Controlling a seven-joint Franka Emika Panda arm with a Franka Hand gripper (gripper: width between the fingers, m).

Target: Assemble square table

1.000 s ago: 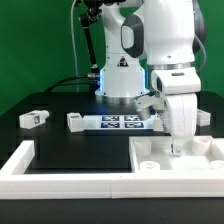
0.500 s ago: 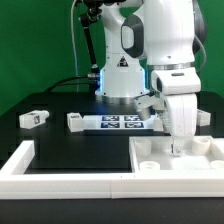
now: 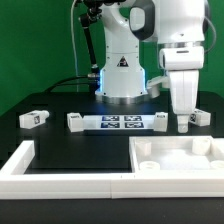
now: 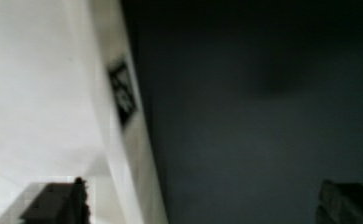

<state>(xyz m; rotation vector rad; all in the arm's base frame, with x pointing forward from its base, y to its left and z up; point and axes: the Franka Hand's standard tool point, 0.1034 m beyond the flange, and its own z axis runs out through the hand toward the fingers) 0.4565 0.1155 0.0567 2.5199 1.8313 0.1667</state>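
Observation:
The white square slab (image 3: 175, 158) lies flat at the exterior view's lower right, inside the corner of the border wall, with recessed pockets showing on its top. My gripper (image 3: 183, 124) hangs above the slab's far edge, clear of it. In the wrist view the slab (image 4: 36, 100) shows with a black-and-white tag (image 4: 119, 90) on its side. My gripper (image 4: 203, 205) is open and holds nothing, its jaws wide apart over the dark table. Short white leg blocks lie behind: one (image 3: 33, 118), another (image 3: 75, 121), a third (image 3: 158, 120), and one more (image 3: 198, 117).
The marker board (image 3: 118, 123) lies flat between two leg blocks in front of the robot base (image 3: 120, 80). The long low white border wall (image 3: 60, 178) runs along the front and up the exterior view's left side.
My gripper has risen from just above the slab's top to well over its far edge. The slab and the leg blocks have not moved.

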